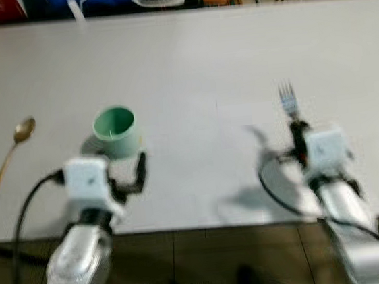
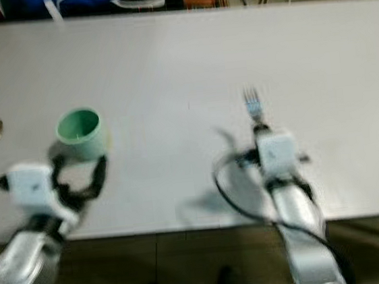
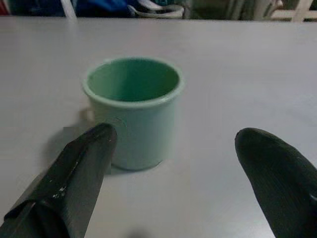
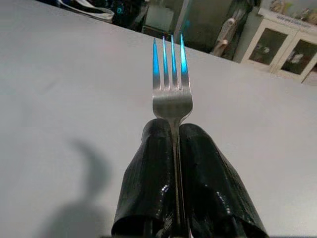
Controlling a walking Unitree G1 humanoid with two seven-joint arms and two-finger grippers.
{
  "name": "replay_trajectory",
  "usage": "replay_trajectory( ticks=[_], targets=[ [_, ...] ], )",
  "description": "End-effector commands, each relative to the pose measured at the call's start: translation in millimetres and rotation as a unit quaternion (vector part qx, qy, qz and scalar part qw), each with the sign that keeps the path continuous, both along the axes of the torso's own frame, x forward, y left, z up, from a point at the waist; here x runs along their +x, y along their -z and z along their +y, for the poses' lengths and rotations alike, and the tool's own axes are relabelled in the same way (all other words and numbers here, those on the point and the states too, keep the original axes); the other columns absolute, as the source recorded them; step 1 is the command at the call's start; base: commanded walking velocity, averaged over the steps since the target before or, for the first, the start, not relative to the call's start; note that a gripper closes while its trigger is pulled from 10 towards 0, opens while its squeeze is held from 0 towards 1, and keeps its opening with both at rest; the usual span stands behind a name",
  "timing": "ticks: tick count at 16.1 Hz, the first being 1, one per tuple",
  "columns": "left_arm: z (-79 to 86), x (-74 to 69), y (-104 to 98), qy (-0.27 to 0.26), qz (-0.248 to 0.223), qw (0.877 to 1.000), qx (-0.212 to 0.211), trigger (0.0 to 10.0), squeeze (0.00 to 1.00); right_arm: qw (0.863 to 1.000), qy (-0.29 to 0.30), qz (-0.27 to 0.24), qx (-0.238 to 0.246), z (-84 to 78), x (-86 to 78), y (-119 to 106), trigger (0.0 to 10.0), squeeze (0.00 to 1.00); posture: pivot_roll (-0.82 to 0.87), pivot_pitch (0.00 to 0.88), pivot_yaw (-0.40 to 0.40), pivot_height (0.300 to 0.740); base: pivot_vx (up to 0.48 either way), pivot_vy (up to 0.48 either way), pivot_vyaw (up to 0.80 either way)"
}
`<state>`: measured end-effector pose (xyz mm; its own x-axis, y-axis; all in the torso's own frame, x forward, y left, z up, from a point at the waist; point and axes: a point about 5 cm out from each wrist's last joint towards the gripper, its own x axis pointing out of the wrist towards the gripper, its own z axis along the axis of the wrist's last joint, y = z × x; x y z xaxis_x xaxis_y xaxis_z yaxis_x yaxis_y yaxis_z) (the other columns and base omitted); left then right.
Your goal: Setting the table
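Wide pale grey tabletop (image 1: 188, 61), seen from above its near edge. Left of centre, a mint-green cup (image 1: 116, 131) upright on the tabletop, empty inside as far as the left wrist view shows. Just behind it on the near side, the left pincer (image 1: 127, 178), its two black fingers (image 3: 79, 168) spread wide, one fingertip close against the cup's wall and the other well clear to the side; whether the near fingertip actually touches the cup cannot be told. Further left, apart from the cup, a gold-coloured spoon (image 1: 9, 157) lying flat on the tabletop, bowl toward the far side, handle angled toward the near left edge. Right of centre, the right pincer (image 1: 299, 132) pressed together on the handle of a silver fork (image 1: 287, 100), tines pointing away toward the far side. In the right wrist view, the fork's stem (image 4: 174, 144) pinched between the two black fingers, head and tines standing free beyond the fingertips, slightly above the tabletop, a shadow on the surface beside. Beyond the far edge, blurred dark clutter and white cabinets (image 4: 285, 47) with glass doors.
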<state>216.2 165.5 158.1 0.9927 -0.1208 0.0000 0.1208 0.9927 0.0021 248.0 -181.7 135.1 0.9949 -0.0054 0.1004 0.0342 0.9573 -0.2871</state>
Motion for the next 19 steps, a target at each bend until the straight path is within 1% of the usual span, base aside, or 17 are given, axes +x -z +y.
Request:
replay_trajectory(
  ticks=[1, 3, 4, 5, 6, 9, 13, 15, 16, 19],
  targets=[
    [0.0, -2.0, -5, -0.004, -0.018, 1.000, 0.004, 10.0, 0.00, 0.999, -0.013, -0.030, -0.011, 1.1, -4.7, -15, 10.0, 0.00, -0.10, 0.087, 0.045, 0.740, 0.000, 0.000, 0.00],
    [-6.2, -6.7, 8, 0.015, -0.010, 1.000, 0.010, 10.0, 0.00, 0.999, -0.031, -0.010, 0.001, 2.2, -19.1, 0, 10.0, 0.00, -0.12, 0.061, 0.049, 0.740, 0.000, 0.000, 0.00],
    [-8.1, -10.4, 17, 0.022, 0.008, 1.000, -0.002, 10.0, 0.00, 0.999, -0.035, 0.014, 0.009, 2.1, -25.7, 11, 10.0, 0.00, -0.13, 0.048, 0.051, 0.740, 0.000, 0.000, 0.00],
    [-12.3, -15.2, 27, 0.042, 0.028, 0.999, -0.008, 10.0, 0.00, 0.999, -0.035, 0.030, 0.021, 1.7, -29.1, 19, 10.0, 0.00, -0.13, 0.037, 0.054, 0.740, 0.000, 0.000, 0.00],
    [-15.0, -16.7, 32, 0.054, 0.039, 0.998, -0.018, 10.0, 0.00, 0.998, -0.040, 0.030, 0.034, 4.0, -28.2, 20, 10.0, 0.00, -0.14, 0.031, 0.056, 0.740, 0.000, 0.000, 0.00],
    [-17.3, -4.6, 26, 0.053, 0.016, 0.998, -0.025, 10.0, 0.00, 0.996, -0.056, 0.041, 0.057, 14.9, -12.7, 19, 10.0, 0.00, -0.14, 0.012, 0.053, 0.740, 0.000, 0.000, 0.00],
    [-17.9, -2.1, 23, 0.050, 0.004, 0.998, -0.028, 10.0, 0.00, 0.995, -0.068, 0.034, 0.059, 22.8, -3.9, 18, 10.0, 0.00, -0.12, 0.024, 0.049, 0.740, 0.000, 0.000, 0.00],
    [-20.0, -3.8, 22, 0.053, 0.004, 0.998, -0.029, 10.0, 0.00, 0.993, -0.080, 0.039, 0.075, 37.2, 8.7, 18, 10.0, 0.00, -0.11, 0.037, 0.047, 0.740, 0.000, 0.000, 0.00],
    [-20.1, -5.1, 22, 0.053, 0.005, 0.998, -0.030, 10.0, 0.00, 0.991, -0.080, 0.051, 0.090, 45.7, 17.2, 21, 10.0, 0.00, -0.10, 0.044, 0.047, 0.740, 0.000, 0.000, 0.00],
    [-20.5, -8.5, 23, 0.053, 0.010, 0.998, -0.030, 10.0, 0.00, 0.987, -0.081, 0.071, 0.119, 66.2, 34.5, 22, 10.0, 0.00, -0.08, 0.057, 0.042, 0.740, 0.000, 0.000, 0.00]
  ],
)
